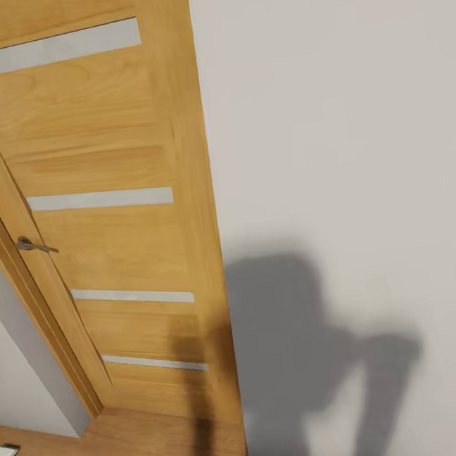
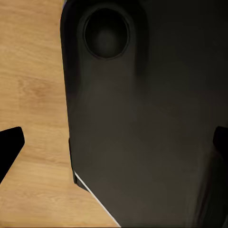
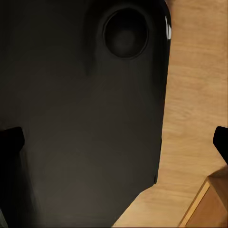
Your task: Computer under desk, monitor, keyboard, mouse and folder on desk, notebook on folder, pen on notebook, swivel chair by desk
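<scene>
Robot facing a door and a wall

Head view shows a light-wood door point(image 1: 107, 220) with four pale horizontal strips and a metal handle point(image 1: 33, 245) at its left edge. The door is shut, its frame point(image 1: 23, 294) running down at a slant beside it. To the right of the door is a plain pale wall point(image 1: 338, 137), and on this wall and the lower part of the door falls a dark shadow point(image 1: 298, 347). Below is a wooden floor point(image 1: 133, 455), and at the left edge of it lies a small pale object point(image 1: 7, 453), too cut off to identify.

In the left wrist view, the left gripper point(image 2: 116, 142) has its two dark fingertips far apart at both sides of the picture, with nothing between them; behind is the dark robot base point(image 2: 142, 118) over the floor. In the right wrist view, the right gripper point(image 3: 116, 142) is spread the same way, holding nothing, above the same dark base.

No thing of the task can be seen from these views.
</scene>
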You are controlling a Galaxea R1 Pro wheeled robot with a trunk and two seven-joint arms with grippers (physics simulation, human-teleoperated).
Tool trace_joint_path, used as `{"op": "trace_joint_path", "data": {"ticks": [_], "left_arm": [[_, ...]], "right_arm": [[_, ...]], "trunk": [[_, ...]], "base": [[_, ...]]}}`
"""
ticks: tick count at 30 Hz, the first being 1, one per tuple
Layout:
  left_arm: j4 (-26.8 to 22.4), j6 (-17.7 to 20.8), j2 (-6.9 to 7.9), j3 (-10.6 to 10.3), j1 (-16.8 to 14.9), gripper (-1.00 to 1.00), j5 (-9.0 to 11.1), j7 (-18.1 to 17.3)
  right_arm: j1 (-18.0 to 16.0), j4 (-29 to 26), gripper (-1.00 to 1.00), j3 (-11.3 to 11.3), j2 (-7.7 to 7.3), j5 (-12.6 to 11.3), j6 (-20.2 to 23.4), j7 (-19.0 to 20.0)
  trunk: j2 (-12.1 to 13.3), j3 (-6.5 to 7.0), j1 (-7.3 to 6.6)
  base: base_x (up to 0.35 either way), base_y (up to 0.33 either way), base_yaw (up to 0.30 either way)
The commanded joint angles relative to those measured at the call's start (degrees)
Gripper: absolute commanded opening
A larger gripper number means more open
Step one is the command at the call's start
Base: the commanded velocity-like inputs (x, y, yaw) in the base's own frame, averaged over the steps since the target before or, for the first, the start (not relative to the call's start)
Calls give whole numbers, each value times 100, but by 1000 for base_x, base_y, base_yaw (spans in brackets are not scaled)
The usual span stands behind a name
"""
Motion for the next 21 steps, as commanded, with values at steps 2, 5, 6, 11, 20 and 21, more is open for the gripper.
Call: {"op": "trace_joint_path", "data": {"ticks": [2,5,6,11,20,21], "left_arm": [[-33,-18,-33,-9,4,100,-9,-16],[-97,-18,-102,-9,5,100,-9,-17],[-97,-19,-104,-9,6,100,-7,-22],[-127,-25,-41,1,0,100,6,-145],[-131,-19,-11,8,-1,100,9,-224],[-132,-19,-11,9,-1,100,9,-225]], "right_arm": [[-34,-34,100,-3,33,-33,-33,-10],[-54,-35,100,-1,130,-72,-45,-5],[-54,-35,100,1,149,-71,-38,-3],[-195,-35,100,6,116,-74,-87,-3],[-280,-34,100,4,106,-83,-176,10],[-281,-32,100,3,106,-84,-208,11]], "trunk": [[-1,-3,0],[-1,-3,0],[39,15,-22],[239,105,-131],[600,267,-329],[640,285,-351]], "base": [[0,0,0],[0,0,0],[0,0,0],[0,0,0],[0,0,0],[0,0,0]]}}
